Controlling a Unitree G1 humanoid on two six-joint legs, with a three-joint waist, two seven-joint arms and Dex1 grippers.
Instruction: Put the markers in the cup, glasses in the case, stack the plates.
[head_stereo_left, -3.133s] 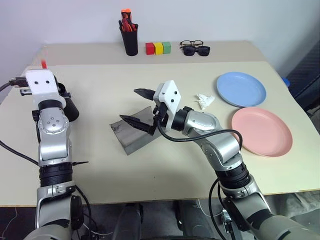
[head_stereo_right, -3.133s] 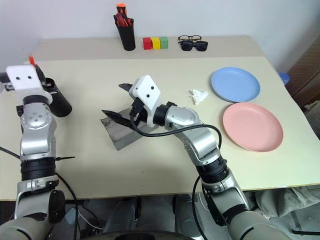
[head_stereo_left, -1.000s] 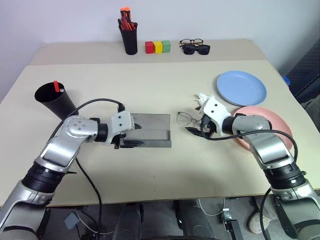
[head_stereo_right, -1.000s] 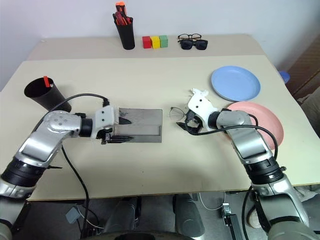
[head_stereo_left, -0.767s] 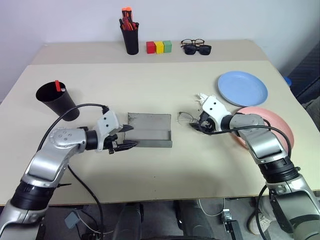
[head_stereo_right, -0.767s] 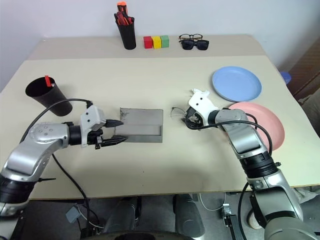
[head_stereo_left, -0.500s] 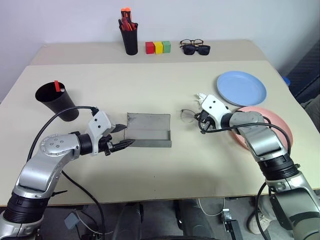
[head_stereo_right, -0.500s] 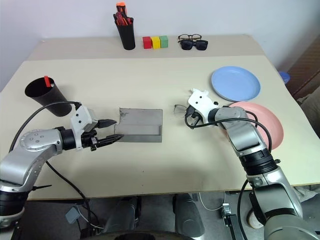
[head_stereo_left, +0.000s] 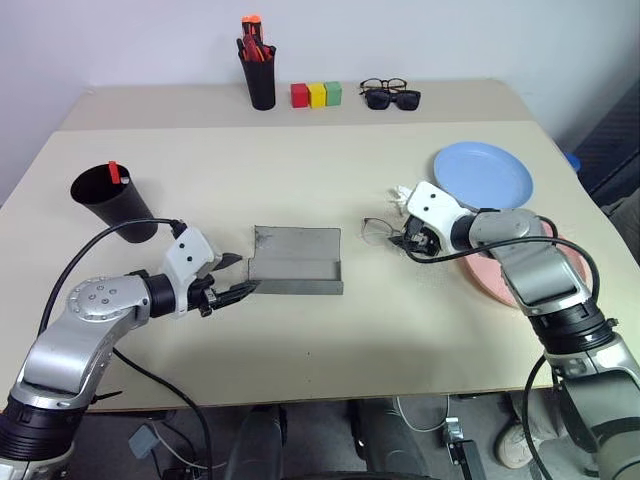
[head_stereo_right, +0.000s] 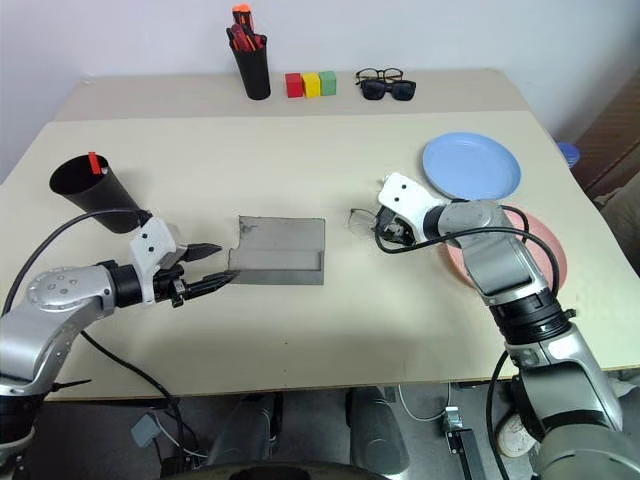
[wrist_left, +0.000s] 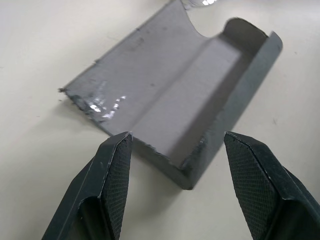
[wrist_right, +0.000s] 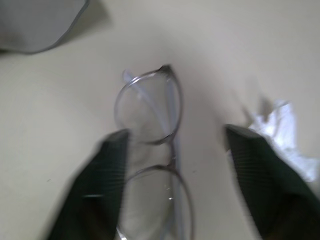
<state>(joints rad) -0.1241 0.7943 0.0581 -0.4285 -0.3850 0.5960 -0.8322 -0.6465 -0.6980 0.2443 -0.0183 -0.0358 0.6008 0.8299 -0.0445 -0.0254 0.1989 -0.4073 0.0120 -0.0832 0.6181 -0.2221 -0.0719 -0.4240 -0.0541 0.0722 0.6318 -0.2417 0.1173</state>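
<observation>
Grey and lying open near the front middle of the table, the case has the left gripper just beside its left end, jaws spread and holding nothing. To the right, the right gripper hovers with fingers parted around the wire-rimmed glasses, gripping nothing; crumpled white paper lies beside them. Further right, the pink plate sits nearer than the blue plate. Far left stands the black cup with 2 markers inside.
</observation>
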